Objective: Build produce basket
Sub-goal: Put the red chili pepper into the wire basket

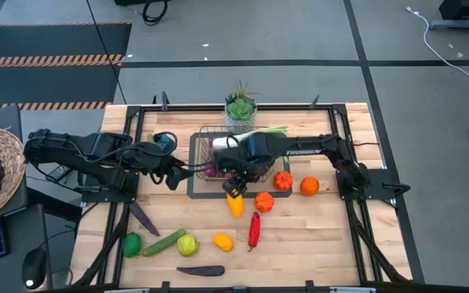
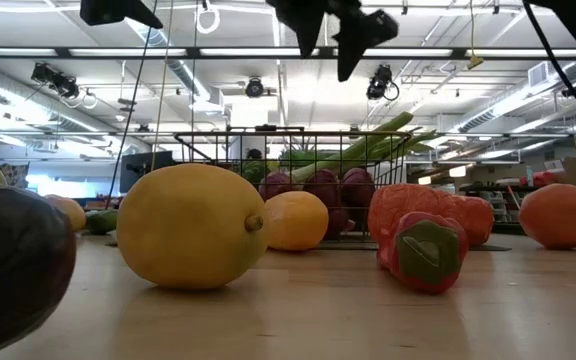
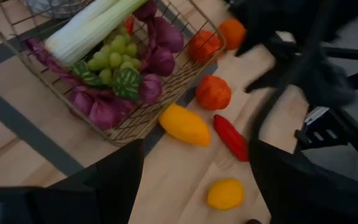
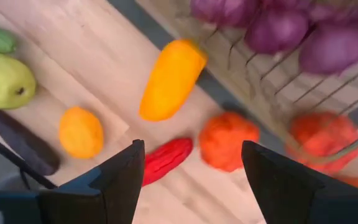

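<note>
- Fingers of the right gripper (image 1: 236,192) stand apart, empty, above the long yellow-orange toy pepper (image 4: 170,78).
- Left gripper (image 1: 172,177) gapes empty beside the rectangular dark wire basket (image 3: 143,118), mid-table, holding green grapes (image 3: 159,57).

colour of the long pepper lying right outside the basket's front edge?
Yellow-orange. The pepper shows best in the right wrist view, beside the basket.

text: TROSSEN on the right arm | labels: none | signs: none | numbers: none

Grey concrete floor (image 1: 243,77), striped hazard mat (image 1: 51,59), bright ceiling strip lights (image 2: 488,95), exposed ducts.
</note>
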You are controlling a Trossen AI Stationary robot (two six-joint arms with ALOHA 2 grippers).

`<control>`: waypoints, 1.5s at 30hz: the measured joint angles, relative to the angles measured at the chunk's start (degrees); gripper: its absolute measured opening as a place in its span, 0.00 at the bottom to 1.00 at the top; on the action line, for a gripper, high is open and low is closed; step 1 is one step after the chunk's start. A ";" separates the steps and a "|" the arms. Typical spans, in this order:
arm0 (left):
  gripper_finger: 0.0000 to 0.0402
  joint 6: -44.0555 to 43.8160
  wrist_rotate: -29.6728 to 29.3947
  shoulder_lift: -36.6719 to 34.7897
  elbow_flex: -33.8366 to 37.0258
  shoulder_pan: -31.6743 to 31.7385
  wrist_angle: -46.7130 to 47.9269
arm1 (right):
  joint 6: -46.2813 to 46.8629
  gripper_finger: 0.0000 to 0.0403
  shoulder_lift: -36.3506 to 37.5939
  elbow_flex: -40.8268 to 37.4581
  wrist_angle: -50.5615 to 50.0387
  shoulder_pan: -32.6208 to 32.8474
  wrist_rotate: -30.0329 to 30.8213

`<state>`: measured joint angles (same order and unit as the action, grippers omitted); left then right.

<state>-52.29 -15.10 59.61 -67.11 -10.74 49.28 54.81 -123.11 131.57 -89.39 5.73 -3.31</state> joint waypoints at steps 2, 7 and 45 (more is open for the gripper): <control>0.73 0.47 0.10 0.00 0.00 -0.11 0.84 | 3.92 0.67 0.00 0.00 0.92 1.93 1.23; 0.73 2.30 2.29 0.00 0.00 -1.79 1.39 | 11.84 0.67 0.00 0.00 2.40 6.68 4.27; 0.73 -19.50 6.24 15.06 0.04 -29.28 4.46 | 47.06 0.67 -0.66 -31.06 33.79 20.61 5.20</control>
<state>-71.79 -8.85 74.67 -67.07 -40.02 53.74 101.86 -123.76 100.51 -55.60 26.33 1.89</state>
